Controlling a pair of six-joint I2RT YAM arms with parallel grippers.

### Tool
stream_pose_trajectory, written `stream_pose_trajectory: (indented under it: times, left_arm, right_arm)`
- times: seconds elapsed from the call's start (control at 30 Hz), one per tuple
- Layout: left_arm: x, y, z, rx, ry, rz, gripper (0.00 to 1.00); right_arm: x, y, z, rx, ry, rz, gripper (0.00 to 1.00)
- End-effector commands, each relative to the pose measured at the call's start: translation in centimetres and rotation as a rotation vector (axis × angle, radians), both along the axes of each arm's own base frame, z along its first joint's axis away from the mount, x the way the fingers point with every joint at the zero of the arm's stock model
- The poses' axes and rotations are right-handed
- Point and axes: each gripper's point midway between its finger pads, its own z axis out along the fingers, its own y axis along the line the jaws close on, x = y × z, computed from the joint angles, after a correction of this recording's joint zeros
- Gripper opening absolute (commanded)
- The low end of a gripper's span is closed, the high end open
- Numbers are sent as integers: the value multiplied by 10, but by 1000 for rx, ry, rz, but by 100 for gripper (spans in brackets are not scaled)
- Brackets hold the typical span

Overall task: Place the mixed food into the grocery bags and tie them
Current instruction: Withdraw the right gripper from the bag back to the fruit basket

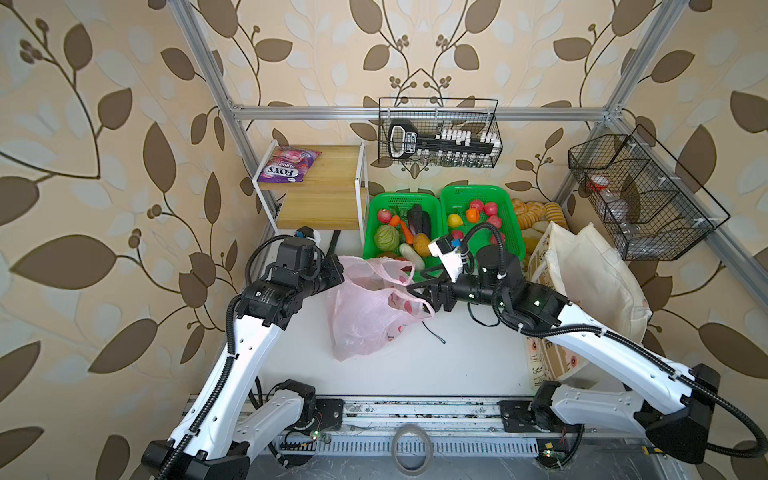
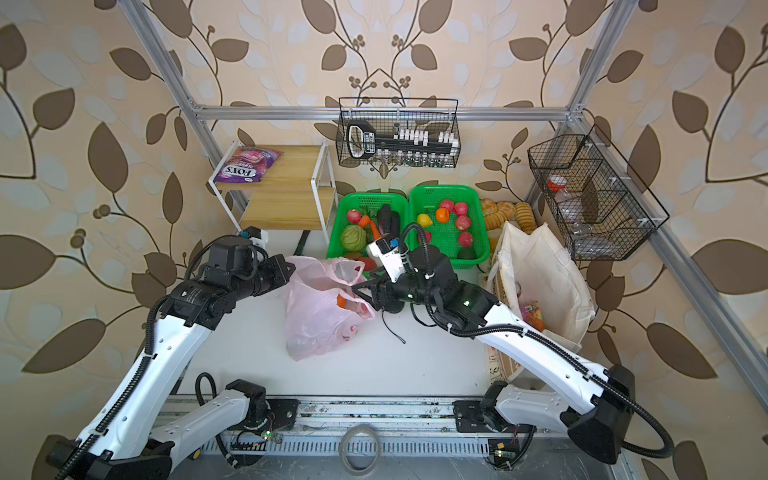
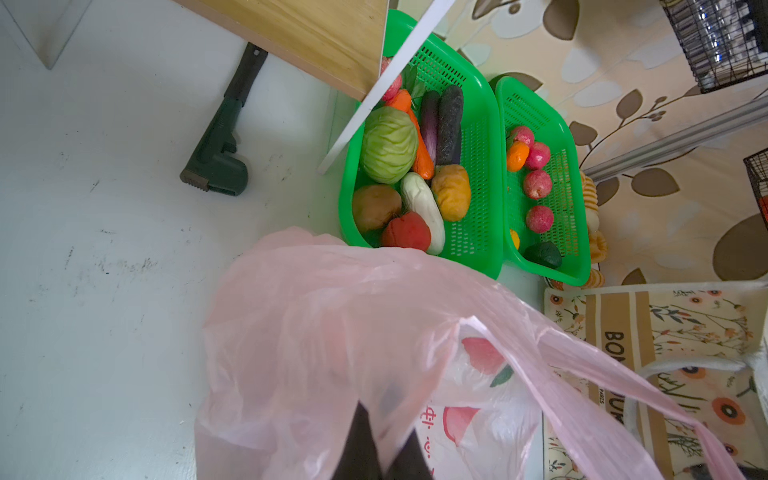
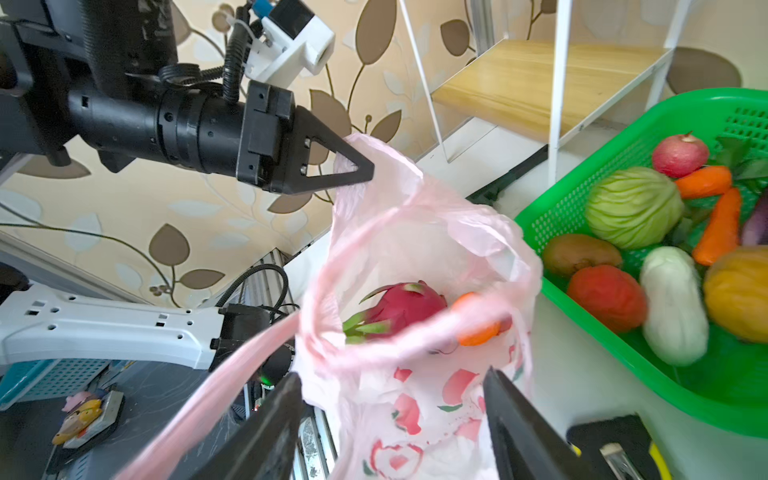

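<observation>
We judge the thin pink plastic bag (image 4: 415, 232) limp, slippery: left fingers (image 4: 361, 172) pinch its rim; right fingers (image 4: 266, 428), spread, should take a handle.

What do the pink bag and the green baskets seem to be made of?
Pink bag: probably thin plastic film, slightly glossy; it is translucent and crumpled.
Green baskets: stiff moulded plastic, it seems; shiny, with perforated walls.
</observation>
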Motion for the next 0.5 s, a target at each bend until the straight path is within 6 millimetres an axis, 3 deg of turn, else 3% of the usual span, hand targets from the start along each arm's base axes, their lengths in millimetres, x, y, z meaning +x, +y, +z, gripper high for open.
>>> stream_pose_trajectory:
  times: [0.0, 0.13, 0.3, 0.47]
  left_arm:
    - [1, 1, 5, -38, -22, 20, 0]
    - [0, 2, 6, -37, -30, 21, 0]
    - [-2, 5, 7, -30, -52, 26, 0]
    - [-4, 5, 8, -24, -74, 14, 0]
  right_arm:
    - [3, -20, -16, -51, 25, -21, 67]
    - [25, -48, -15, -69, 25, -167, 63]
    - [84, -108, -31, -116, 121, -588, 55]
    - [140, -149, -52, -245, 133, -821, 53]
